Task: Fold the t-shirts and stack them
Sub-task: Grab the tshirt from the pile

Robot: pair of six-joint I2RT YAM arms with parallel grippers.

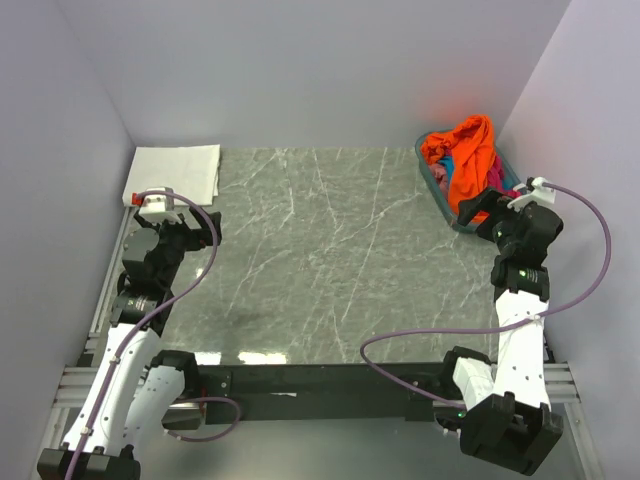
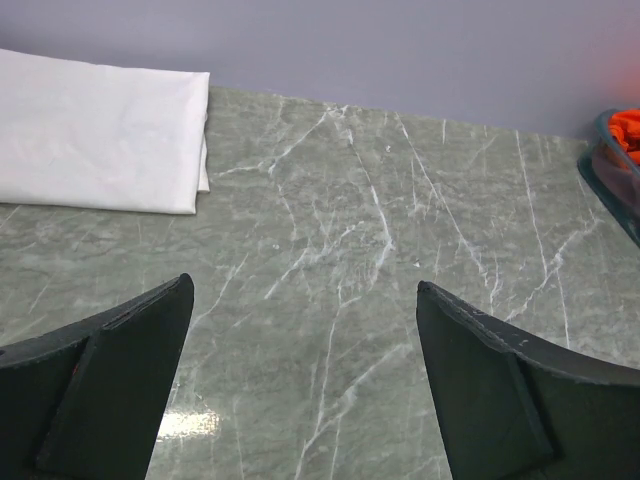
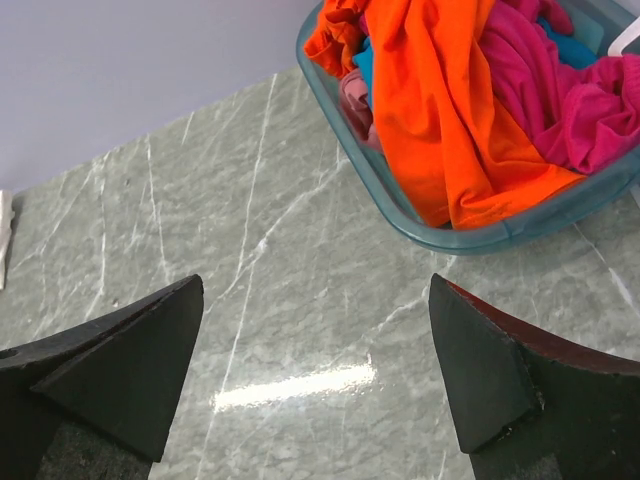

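Left tool (image 2: pixel 303 285), right tool (image 3: pixel 315 282) wide open

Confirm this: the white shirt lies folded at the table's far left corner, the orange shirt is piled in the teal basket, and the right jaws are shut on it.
Wrong on the grip: the right jaws stand wide open, holding nothing, short of the orange shirt in the teal basket, as the right wrist view shows. The rest holds.

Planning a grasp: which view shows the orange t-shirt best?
Right wrist: the orange t-shirt is close up, heaped in the teal basket. Top external shows it small; left wrist catches only a scrap at its right edge.
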